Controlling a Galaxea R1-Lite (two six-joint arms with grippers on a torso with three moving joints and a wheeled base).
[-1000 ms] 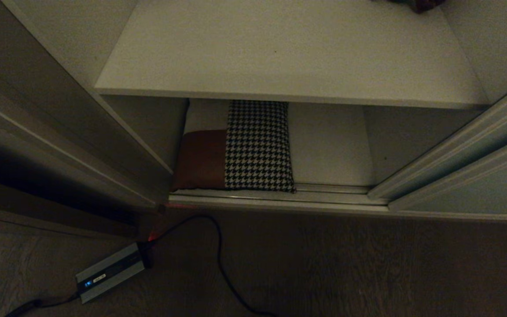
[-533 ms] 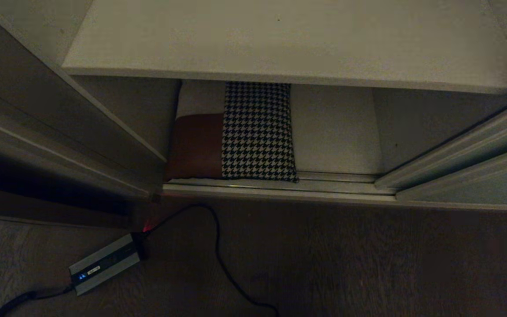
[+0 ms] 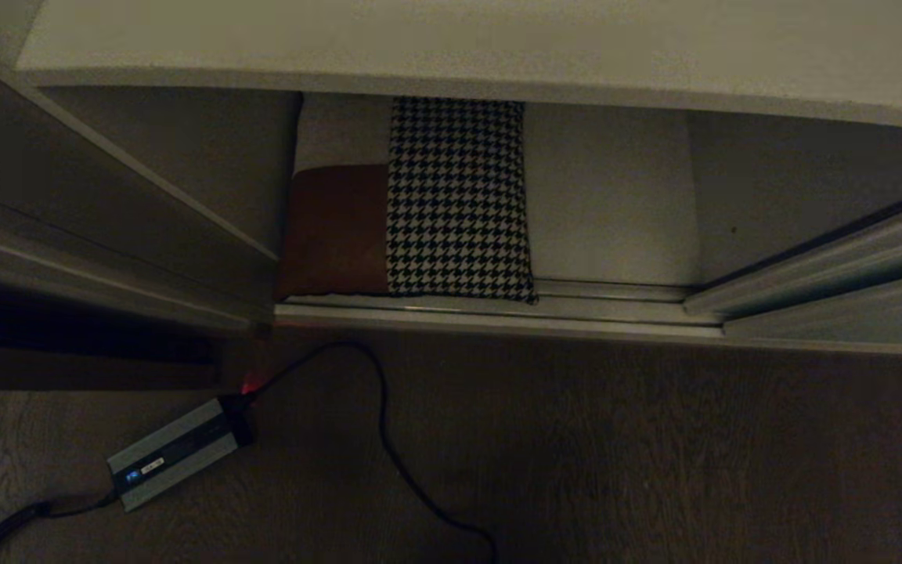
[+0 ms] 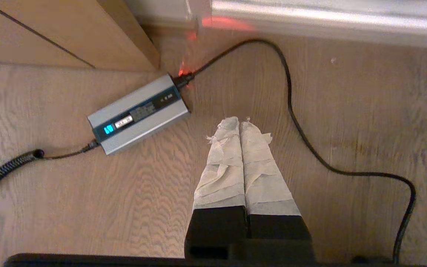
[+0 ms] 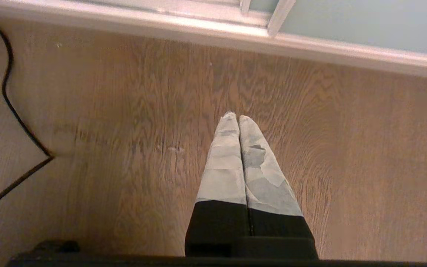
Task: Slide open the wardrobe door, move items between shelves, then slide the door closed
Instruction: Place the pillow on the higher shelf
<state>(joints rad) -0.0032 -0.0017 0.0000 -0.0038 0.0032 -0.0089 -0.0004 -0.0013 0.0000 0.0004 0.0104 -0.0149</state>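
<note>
Shelves (image 3: 498,47) have slid up our head view while the floor fills more of it, so our camera has tipped down; nothing in the wardrobe moved. At left, the left gripper (image 4: 239,124) hangs over the floor beside the power brick (image 4: 138,113), fingers pressed together. The houndstooth cushion (image 3: 457,200) lies at the bottom shelf's front left corner, unreached. The right gripper (image 5: 234,118) hangs likewise pressed together near the sliding wardrobe door (image 3: 842,313), which stands open.
</note>
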